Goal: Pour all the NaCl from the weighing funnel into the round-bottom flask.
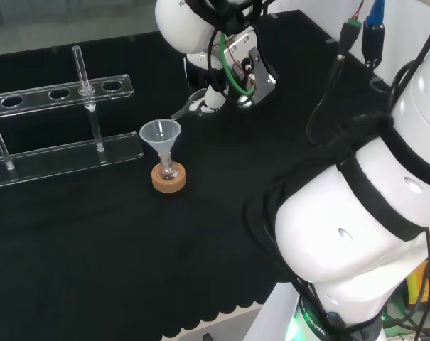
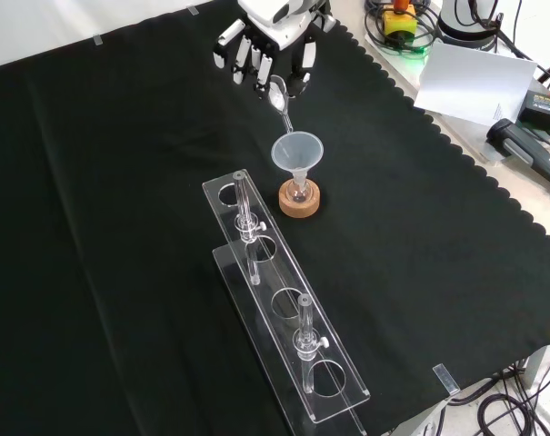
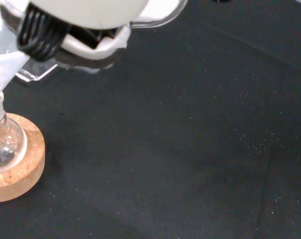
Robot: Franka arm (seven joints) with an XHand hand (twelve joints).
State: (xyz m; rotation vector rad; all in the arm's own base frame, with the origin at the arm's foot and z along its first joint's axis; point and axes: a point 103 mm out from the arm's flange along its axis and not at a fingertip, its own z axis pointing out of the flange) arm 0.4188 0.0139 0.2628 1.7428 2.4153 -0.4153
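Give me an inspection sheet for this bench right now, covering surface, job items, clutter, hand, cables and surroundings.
Surface: black cloth, scattered white grains in the wrist view.
Job's things: round-bottom flask on a cork ring, clear funnel in its neck; weighing funnel held tilted, its spout toward the funnel.
Clutter: clear tube rack carrying glass tubes.
Hand: hand curled round the weighing funnel, above and behind the flask in the front view.
Cables: black and green cables along the arm.
Surroundings: white sheet and devices beyond the cloth's edge.
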